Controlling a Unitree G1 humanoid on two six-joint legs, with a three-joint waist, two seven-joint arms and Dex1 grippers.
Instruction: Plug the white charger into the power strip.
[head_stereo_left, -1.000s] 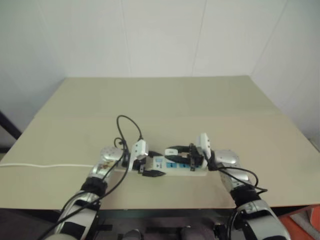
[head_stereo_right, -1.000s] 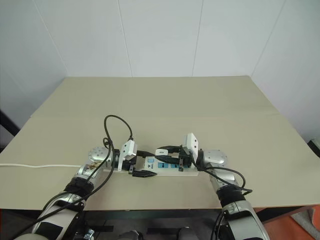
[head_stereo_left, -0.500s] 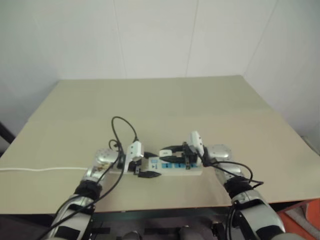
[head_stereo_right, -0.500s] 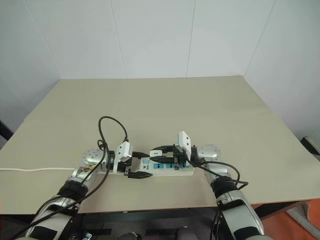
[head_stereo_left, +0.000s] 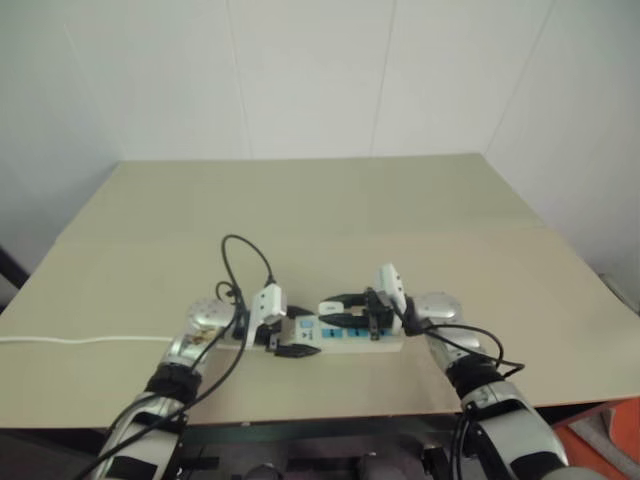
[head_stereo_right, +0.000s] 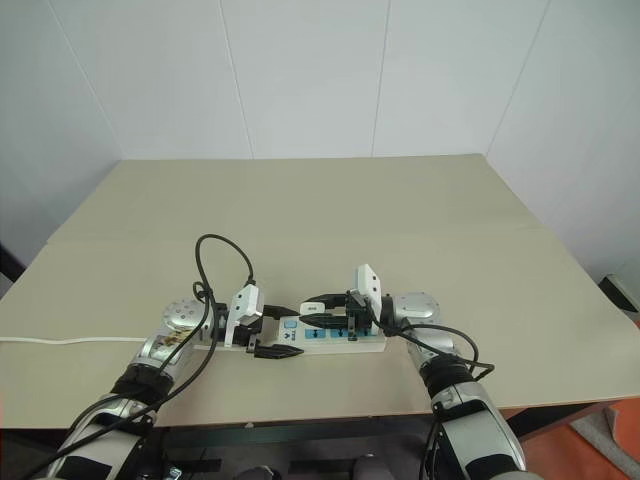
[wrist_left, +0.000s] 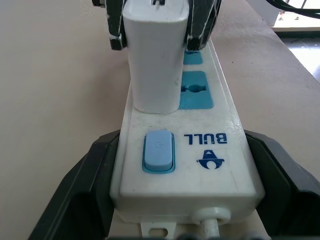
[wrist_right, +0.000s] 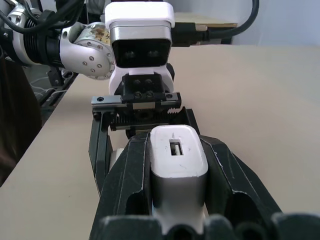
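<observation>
Nothing has shifted: left gripper (wrist_left: 165, 220) clamps the power strip (wrist_left: 200, 150), right gripper (wrist_right: 177, 200) pinches the white charger (wrist_left: 155, 60), seating pends at twelve o'clock.

The place looked like a bare robot test room or lab rather than a home. Plain white panelled walls (head_stereo_right: 300, 80) with thin vertical seams closed in the scene, meeting at a corner beyond the right hand (head_stereo_right: 318, 310). A single beige counter (head_stereo_right: 330, 210) stood against them, its wide top unfurnished beyond both hands. Exposed black cables (head_stereo_right: 215, 260) looped above the left hand (head_stereo_right: 270, 330), and a white cord (head_stereo_right: 70, 340) trailed off the counter's edge past that hand. Below the counter's near corner, outward of the right hand, a patch of orange floor (head_stereo_right: 590, 445) showed.
</observation>
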